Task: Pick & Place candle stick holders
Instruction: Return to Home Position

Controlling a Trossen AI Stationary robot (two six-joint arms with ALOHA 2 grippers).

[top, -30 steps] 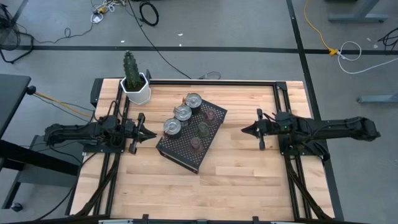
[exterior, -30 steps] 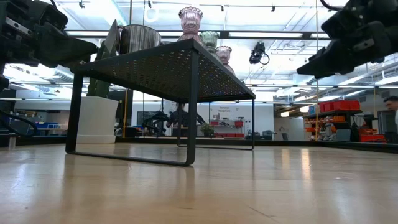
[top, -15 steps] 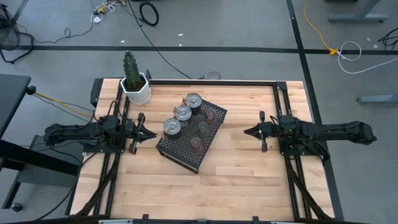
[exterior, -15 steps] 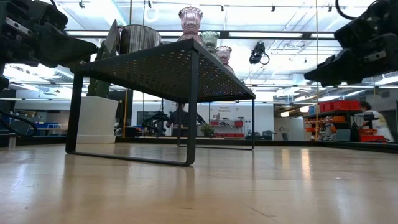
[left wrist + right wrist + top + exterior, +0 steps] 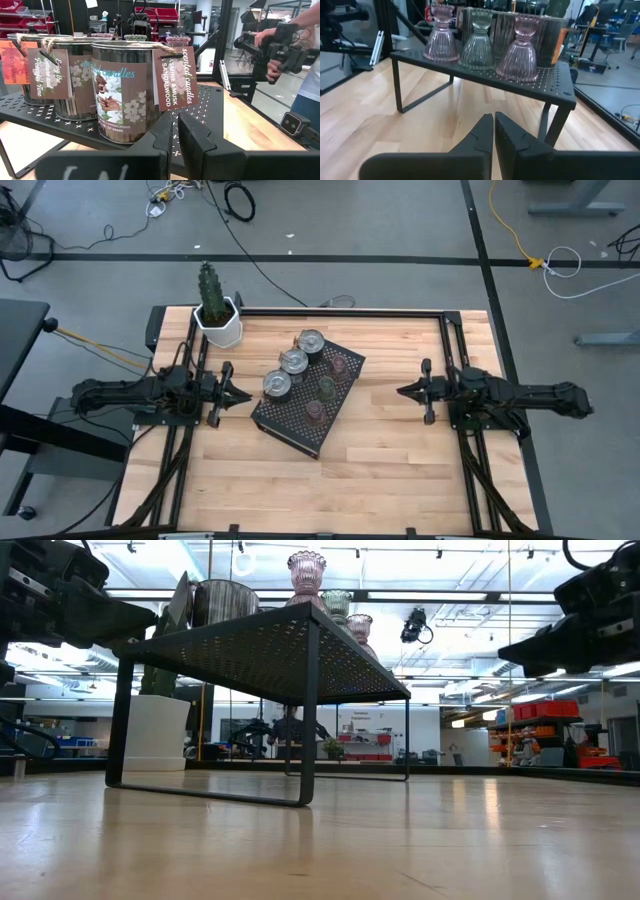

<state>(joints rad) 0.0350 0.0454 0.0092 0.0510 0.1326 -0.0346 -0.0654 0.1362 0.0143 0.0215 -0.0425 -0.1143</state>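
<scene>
1. Since a second ago, the right gripper has drawn back toward its own side of the table, widening the bare wood between it and the shelf. The left gripper and everything on the shelf stand as they did.

2. All six candle stick holders are up on the black perforated shelf, none on the wood. They form two rows along the shelf's long axis, which runs slantwise across the table. The three silver tins are on the side toward the left arm, and the three glass holders (pink, olive, pink) are on the side toward the right arm.

3. Both grippers carry nothing. In each wrist view the two dark fingers are pressed together with no holder between them.

4. What matters for the retreat is which way the shelf lies. It stands between the two arms, straight ahead of each closed tip. The left gripper is just beside the shelf's near edge, and the right one is well apart from it.

5. We judge the placing done. What remains is for the arms to fold home by backing straight away from the shelf, so the tins nearest the left tip are not brushed.

6. A white cactus pot sits at the far corner, clear of both paths.
</scene>
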